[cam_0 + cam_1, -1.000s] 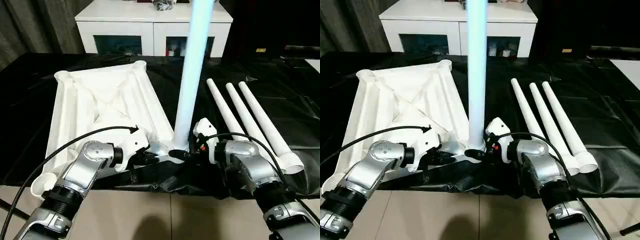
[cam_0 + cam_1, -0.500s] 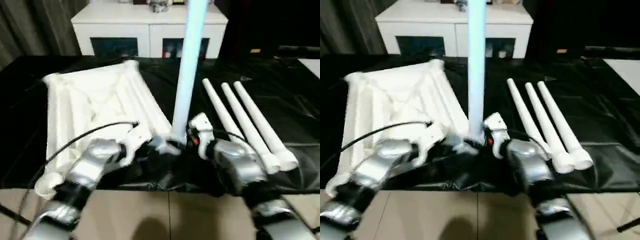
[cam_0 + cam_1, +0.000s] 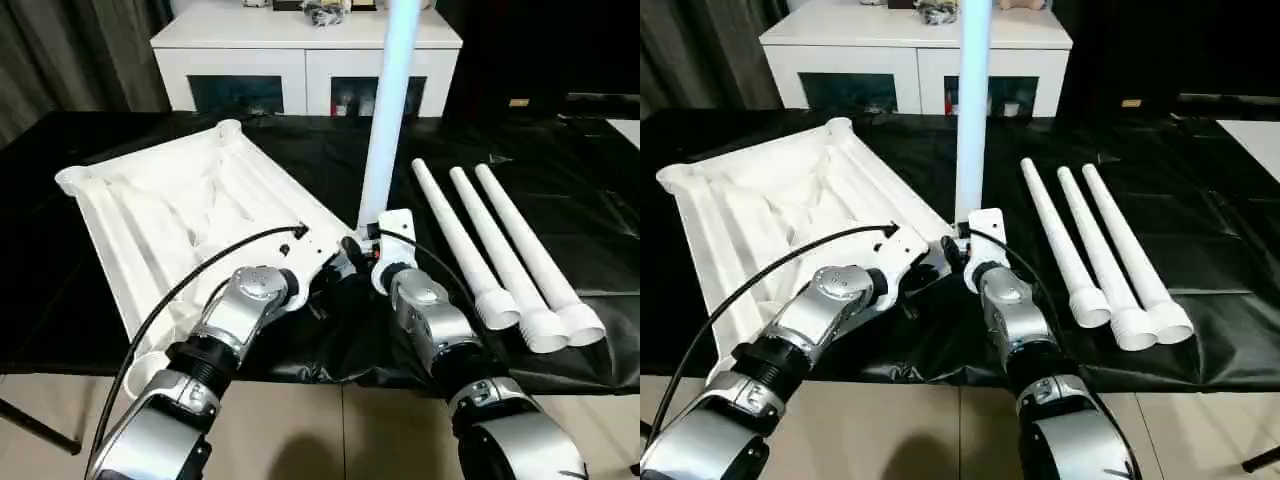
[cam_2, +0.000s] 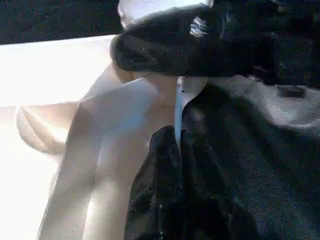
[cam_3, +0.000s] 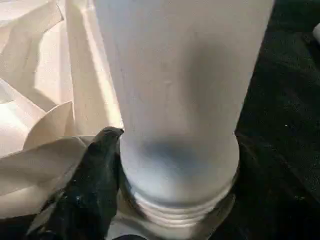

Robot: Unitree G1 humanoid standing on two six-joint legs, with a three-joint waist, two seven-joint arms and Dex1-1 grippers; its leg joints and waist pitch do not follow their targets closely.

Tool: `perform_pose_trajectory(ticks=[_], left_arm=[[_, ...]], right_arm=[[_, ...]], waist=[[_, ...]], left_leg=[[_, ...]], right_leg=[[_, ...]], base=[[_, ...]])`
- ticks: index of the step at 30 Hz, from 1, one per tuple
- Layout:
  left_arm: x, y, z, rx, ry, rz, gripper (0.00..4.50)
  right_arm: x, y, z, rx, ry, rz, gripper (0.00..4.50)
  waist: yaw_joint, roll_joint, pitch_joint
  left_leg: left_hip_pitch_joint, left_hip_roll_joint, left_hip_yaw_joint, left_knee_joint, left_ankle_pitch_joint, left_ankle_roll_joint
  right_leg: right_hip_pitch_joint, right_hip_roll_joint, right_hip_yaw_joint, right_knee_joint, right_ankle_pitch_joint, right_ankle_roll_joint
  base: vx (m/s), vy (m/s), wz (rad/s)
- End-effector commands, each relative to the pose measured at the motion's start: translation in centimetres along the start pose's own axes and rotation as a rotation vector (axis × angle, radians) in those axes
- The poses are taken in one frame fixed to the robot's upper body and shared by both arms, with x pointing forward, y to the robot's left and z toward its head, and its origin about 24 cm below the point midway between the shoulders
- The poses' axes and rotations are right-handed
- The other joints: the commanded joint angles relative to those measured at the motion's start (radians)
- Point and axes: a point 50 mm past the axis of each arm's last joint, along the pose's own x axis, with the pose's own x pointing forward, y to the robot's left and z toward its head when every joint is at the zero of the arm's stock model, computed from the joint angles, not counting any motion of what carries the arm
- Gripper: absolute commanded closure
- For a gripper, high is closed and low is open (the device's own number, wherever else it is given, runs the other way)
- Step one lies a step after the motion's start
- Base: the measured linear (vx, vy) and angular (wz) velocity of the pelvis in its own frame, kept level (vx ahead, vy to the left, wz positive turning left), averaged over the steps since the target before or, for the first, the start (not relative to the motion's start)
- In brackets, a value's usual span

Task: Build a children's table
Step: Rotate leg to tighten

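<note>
The upright leg (image 3: 392, 110) is seated in the tabletop's (image 3: 180, 215) near corner socket at picture centre; its top is cut off. The left pincer (image 4: 176, 145) is pressed together on the tabletop's thin edge. The right pincer (image 5: 150, 165) is apparently held apart around the leg's base, one finger hidden. Three spare legs (image 3: 500, 250) lie right. Since earlier, the tabletop has been swung leftward.

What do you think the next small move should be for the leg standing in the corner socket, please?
Probably twist the upright leg further into the tabletop's corner socket: the right wrist view still shows thread rings exposed at its base. The left pincer is pinched shut on the tabletop's thin edge, steadying it.
</note>
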Motion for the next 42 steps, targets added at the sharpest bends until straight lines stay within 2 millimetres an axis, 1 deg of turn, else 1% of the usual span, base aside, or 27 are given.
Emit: perform_pose_trajectory(ticks=[1, 2, 3, 4, 5, 7, 9, 10, 11, 12, 13, 14, 15, 16, 17, 19, 21, 24, 26, 27, 29, 30, 32, 33, 38, 40, 42], left_arm=[[-1.2, 2.1, -1.4, -0.052, 0.003, 0.145, 4.5], [-1.3, 1.9, -1.6, -0.05, 0.002, 0.121, 4.5], [-1.4, 1.8, -1.7, -0.04, -0.004, 0.094, 4.5], [-1.6, 1.5, -1.9, -0.036, -0.014, 0.053, 4.5], [-1.6, 1.5, -1.9, -0.036, -0.015, 0.049, 4.5], [-2.0, 1.1, -2.2, -0.007, -0.036, -0.02, 4.5], [-2.4, 0.8, -2.4, 0.022, -0.053, -0.087, 4.5], [-2.9, 0.4, -2.5, 0.039, -0.069, -0.147, 4.5], [-2.9, 0.4, -2.5, 0.04, -0.07, -0.155, 4.5], [-3.6, -0.1, -2.8, 0.059, -0.073, -0.235, 4.5], [-3.9, -0.3, -2.9, 0.078, -0.074, -0.279, 4.5], [-4.2, -0.4, -3.1, 0.083, -0.067, -0.303, 4.5], [-4.2, -0.4, -3.1, 0.083, -0.067, -0.303, 4.5], [-4.8, -0.7, -3.0, 0.087, -0.077, -0.367, 4.5], [-4.8, -0.7, -3.0, 0.087, -0.077, -0.367, 4.5], [-5.0, -0.9, -2.9, 0.082, -0.084, -0.405, 4.5], [-5.3, -1.1, -2.7, 0.089, -0.092, -0.441, 4.5], [-5.4, -1.3, -2.5, 0.09, -0.094, -0.465, 4.5], [-5.4, -1.4, -2.5, 0.091, -0.093, -0.474, 4.5], [-5.4, -1.4, -2.5, 0.092, -0.093, -0.473, 4.5], [-5.5, -1.4, -2.5, 0.092, -0.087, -0.471, 4.5], [-5.5, -1.4, -2.5, 0.093, -0.085, -0.471, 4.5], [-5.6, -1.3, -2.6, 0.091, -0.082, -0.473, 4.5], [-5.6, -1.3, -2.6, 0.09, -0.08, -0.474, 4.5], [-5.7, -1.3, -2.8, 0.089, -0.071, -0.479, 4.5], [-5.8, -1.4, -2.8, 0.088, -0.067, -0.481, 4.5], [-5.9, -1.4, -3.0, 0.088, -0.059, -0.486, 4.5]], right_arm=[[-0.4, 0.8, -1.0, 0.021, 0.017, 0.092, 0.96], [-0.5, 0.4, -0.8, 0.014, 0.01, 0.106, 0.96], [-0.6, 0.0, -0.6, 0.007, 0.01, 0.128, 0.66], [-0.9, -0.5, -0.4, -0.013, 0.006, 0.169, 0.59], [-0.9, -0.6, -0.3, -0.015, 0.005, 0.173, 0.56], [-1.5, -1.4, 0.0, -0.047, 0.002, 0.247, 0.56], [-2.2, -2.1, 0.2, -0.08, 0.0, 0.326, 0.56], [-2.9, -2.6, 0.5, -0.11, -0.004, 0.386, 0.56], [-2.9, -2.7, 0.5, -0.114, -0.005, 0.394, 0.56], [-3.9, -3.3, 0.8, -0.156, -0.01, 0.474, 0.56], [-4.4, -3.6, 1.0, -0.172, -0.01, 0.519, 0.56], [-4.7, -3.8, 1.1, -0.184, -0.01, 0.553, 0.56], [-4.7, -3.8, 1.1, -0.184, -0.01, 0.553, 0.56], [-5.5, -4.0, 1.3, -0.209, 0.008, 0.639, 0.56], [-5.5, -4.0, 1.3, -0.209, 0.008, 0.639, 0.56], [-6.0, -3.9, 1.3, -0.231, 0.031, 0.698, 0.56], [-6.3, -3.7, 1.1, -0.275, 0.066, 0.746, 0.56], [-6.0, -3.6, 0.9, -0.303, 0.081, 0.743, 0.56], [-5.8, -3.5, 0.9, -0.308, 0.083, 0.735, 0.56], [-5.8, -3.5, 0.9, -0.306, 0.085, 0.738, 0.56], [-5.7, -3.4, 0.8, -0.314, 0.093, 0.737, 0.56], [-5.7, -3.4, 0.8, -0.314, 0.093, 0.736, 0.73], [-5.6, -3.4, 1.0, -0.303, 0.09, 0.733, 0.73], [-5.6, -3.4, 1.0, -0.296, 0.086, 0.732, 0.99], [-5.5, -3.4, 1.0, -0.29, 0.085, 0.741, 1.3], [-5.6, -3.3, 0.9, -0.292, 0.089, 0.745, 1.6], [-5.7, -3.3, 0.6, -0.295, 0.099, 0.749, 1.66]], waist=[[-0.004, -0.012, -0.05], [-0.005, -0.01, -0.052], [-0.012, -0.009, -0.055], [-0.013, -0.011, -0.056], [-0.013, -0.012, -0.058], [-0.009, -0.008, -0.059], [-0.003, -0.012, -0.058], [-0.002, -0.01, -0.058], [0.004, -0.011, -0.059], [0.009, -0.01, -0.057], [0.011, -0.01, -0.054], [0.012, -0.009, -0.055], [0.016, -0.007, -0.052], [0.014, -0.009, -0.05], [0.016, -0.009, -0.049], [0.016, -0.009, -0.047], [0.017, -0.01, -0.048], [0.016, -0.014, -0.049], [0.015, -0.013, -0.05], [0.016, -0.011, -0.051], [0.016, -0.013, -0.052], [0.016, -0.012, -0.052], [0.016, -0.013, -0.053], [0.016, -0.013, -0.053], [0.017, -0.013, -0.053], [0.017, -0.014, -0.053], [0.017, -0.014, -0.054]], left_leg=[[-0.025, 0.02, -0.009, -0.078, -0.224, 0.042], [-0.029, 0.021, -0.014, -0.08, -0.208, 0.039], [-0.028, 0.022, -0.015, -0.077, -0.184, 0.042], [-0.016, 0.023, -0.011, -0.071, -0.182, 0.053], [-0.015, 0.024, -0.009, -0.068, -0.171, 0.063], [-0.015, 0.025, -0.004, -0.063, -0.112, 0.096], [-0.018, 0.025, -0.004, -0.06, -0.101, 0.126], [-0.013, 0.027, -0.001, -0.059, -0.103, 0.132], [-0.011, 0.028, -0.002, -0.059, -0.106, 0.134], [-0.012, 0.03, -0.001, -0.06, -0.114, 0.134], [-0.01, 0.033, 0.0, -0.062, -0.134, 0.128], [-0.007, 0.034, 0.0, -0.064, -0.148, 0.123], [-0.001, 0.035, 0.002, -0.065, -0.172, 0.11], [-0.002, 0.033, 0.003, -0.068, -0.191, 0.097], [-0.001, 0.034, 0.002, -0.069, -0.199, 0.092], [0.001, 0.036, 0.003, -0.071, -0.221, 0.079], [-0.001, 0.035, 0.002, -0.071, -0.213, 0.07], [-0.006, 0.033, 0.001, -0.071, -0.192, 0.066], [-0.008, 0.032, 0.0, -0.07, -0.179, 0.065], [-0.006, 0.032, 0.001, -0.069, -0.174, 0.067], [-0.008, 0.032, 0.001, -0.067, -0.151, 0.076], [-0.008, 0.032, 0.001, -0.067, -0.148, 0.077], [-0.007, 0.032, 0.001, -0.065, -0.141, 0.081], [-0.007, 0.031, 0.001, -0.065, -0.139, 0.083], [-0.007, 0.032, 0.001, -0.065, -0.14, 0.083], [-0.008, 0.031, 0.001, -0.064, -0.135, 0.084], [-0.008, 0.031, 0.002, -0.063, -0.131, 0.086]], right_leg=[[0.058, -0.046, 0.034, -0.082, -0.273, -0.173], [0.064, -0.048, 0.032, -0.079, -0.263, -0.17], [0.062, -0.047, 0.03, -0.077, -0.225, -0.177], [0.053, -0.045, 0.031, -0.077, -0.189, -0.204], [0.055, -0.045, 0.032, -0.074, -0.161, -0.22], [0.054, -0.043, 0.033, -0.064, -0.072, -0.259], [0.061, -0.043, 0.032, -0.061, -0.04, -0.266], [0.054, -0.044, 0.034, -0.061, -0.039, -0.273], [0.056, -0.045, 0.033, -0.062, -0.044, -0.273], [0.056, -0.046, 0.034, -0.061, -0.052, -0.275], [0.051, -0.047, 0.035, -0.064, -0.085, -0.274], [0.051, -0.045, 0.035, -0.066, -0.101, -0.272], [0.046, -0.045, 0.037, -0.068, -0.127, -0.27], [0.046, -0.042, 0.038, -0.069, -0.139, -0.271], [0.048, -0.042, 0.038, -0.069, -0.148, -0.266], [0.043, -0.042, 0.04, -0.074, -0.191, -0.252], [0.045, -0.044, 0.042, -0.074, -0.198, -0.246], [0.048, -0.045, 0.041, -0.072, -0.193, -0.24], [0.048, -0.045, 0.041, -0.071, -0.187, -0.24], [0.047, -0.045, 0.04, -0.071, -0.177, -0.244], [0.05, -0.044, 0.04, -0.066, -0.139, -0.25], [0.05, -0.044, 0.04, -0.065, -0.136, -0.251], [0.05, -0.043, 0.039, -0.064, -0.125, -0.255], [0.05, -0.043, 0.039, -0.063, -0.121, -0.258], [0.051, -0.044, 0.039, -0.064, -0.128, -0.257], [0.052, -0.043, 0.039, -0.062, -0.121, -0.257], [0.052, -0.044, 0.039, -0.061, -0.117, -0.257]], base=[[0.0, 0.0, 0.0], [0.0, 0.0, 0.0], [0.0, 0.0, 0.0], [0.0, 0.0, 0.0], [0.0, 0.0, 0.0], [0.0, 0.0, 0.0], [0.0, 0.0, 0.0], [0.0, 0.0, 0.0], [0.0, 0.0, 0.0], [0.0, 0.0, 0.0], [0.0, 0.0, 0.0], [0.0, 0.0, 0.0], [0.0, 0.0, 0.0], [0.0, 0.0, 0.0], [0.0, 0.0, 0.0], [0.0, 0.0, 0.0], [0.0, 0.0, 0.0], [0.0, 0.0, 0.0], [0.0, 0.0, 0.0], [0.0, 0.0, 0.0], [0.0, 0.0, 0.0], [0.0, 0.0, 0.0], [0.0, 0.0, 0.0], [0.0, 0.0, 0.0], [0.0, 0.0, 0.0], [0.0, 0.0, 0.0], [0.0, 0.0, 0.0]])
